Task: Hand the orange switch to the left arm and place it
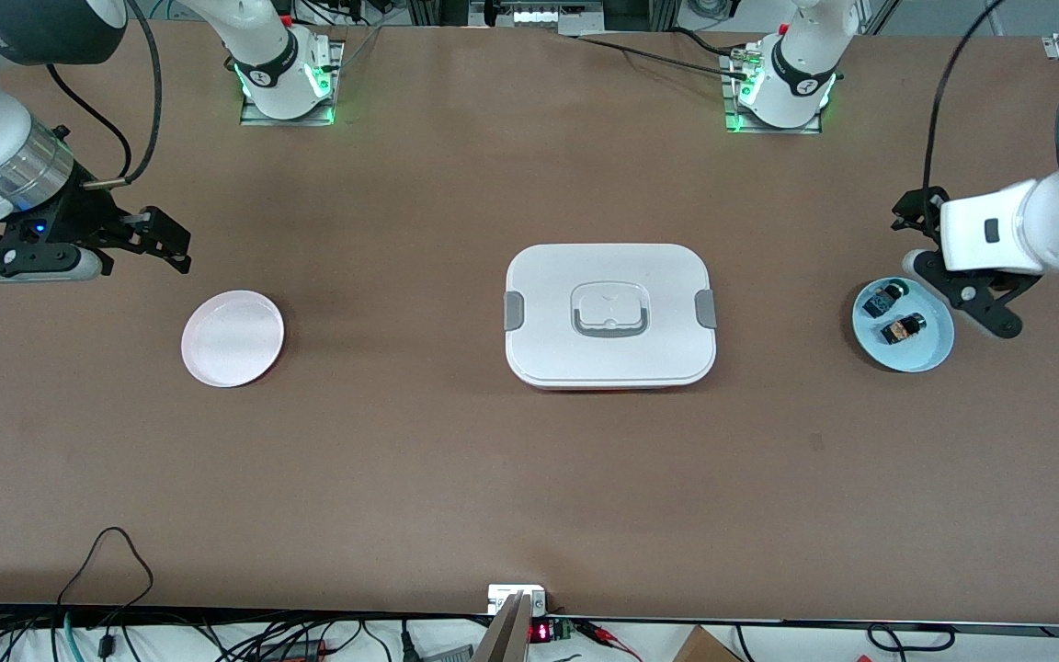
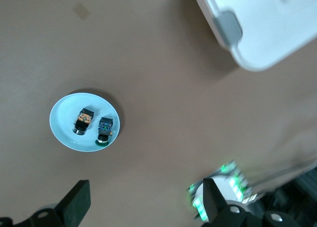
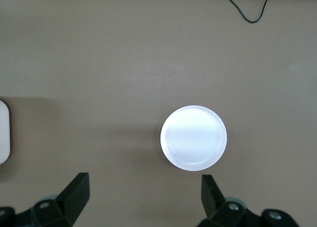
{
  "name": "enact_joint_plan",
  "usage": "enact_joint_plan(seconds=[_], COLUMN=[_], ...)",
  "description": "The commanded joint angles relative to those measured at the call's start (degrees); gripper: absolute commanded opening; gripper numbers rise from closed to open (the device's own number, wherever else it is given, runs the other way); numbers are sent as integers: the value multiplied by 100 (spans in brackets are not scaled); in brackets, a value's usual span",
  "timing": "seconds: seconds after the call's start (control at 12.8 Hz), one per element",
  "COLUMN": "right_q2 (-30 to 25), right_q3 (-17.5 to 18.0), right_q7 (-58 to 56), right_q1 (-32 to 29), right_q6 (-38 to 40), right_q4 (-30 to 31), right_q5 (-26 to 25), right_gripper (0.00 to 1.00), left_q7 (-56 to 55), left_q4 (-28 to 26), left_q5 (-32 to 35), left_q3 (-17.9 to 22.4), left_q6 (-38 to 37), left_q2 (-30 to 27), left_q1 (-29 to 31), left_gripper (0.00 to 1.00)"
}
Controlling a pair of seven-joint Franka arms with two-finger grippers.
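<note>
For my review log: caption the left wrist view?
Open left gripper above blue plate holding orange switch and another component.

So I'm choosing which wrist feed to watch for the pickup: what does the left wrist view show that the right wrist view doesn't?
Only the left wrist view shows the light blue round plate carrying the tiny black-and-orange switch and the similar black-blue component with a green end, under the open left gripper.

Only the right wrist view shows the pale pink round plate, bare, under the open right gripper.

Both show the brown table and part of the large white box.
</note>
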State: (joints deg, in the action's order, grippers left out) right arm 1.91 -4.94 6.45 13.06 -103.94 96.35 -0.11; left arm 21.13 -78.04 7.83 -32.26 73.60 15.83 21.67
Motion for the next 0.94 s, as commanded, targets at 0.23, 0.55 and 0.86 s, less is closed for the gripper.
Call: enact_joint_plan(seconds=[0.23,0.55,0.86], right_q2=[169,160,90], right_q3=[-7,-7,-16], right_q7=[-30,-30,66], right_q1=[-58,-58,-49], right_q6=[-302,-206,391], right_q4=[-108,-99,-108], right_q5=[-59,-50,-15], right_gripper=[100,100,100], left_q7=[-949,-2904,-2860], left_q4=[-1563,-2181,-2085], left_q5=[-1079,-1029,-836], left_q3=[2483,2839,2813], left_q6=[1305,1886,1737], left_q2=[-1440,-1917,-1698], left_q1=[-1689,-2132,-2123], left_gripper=[100,100,100])
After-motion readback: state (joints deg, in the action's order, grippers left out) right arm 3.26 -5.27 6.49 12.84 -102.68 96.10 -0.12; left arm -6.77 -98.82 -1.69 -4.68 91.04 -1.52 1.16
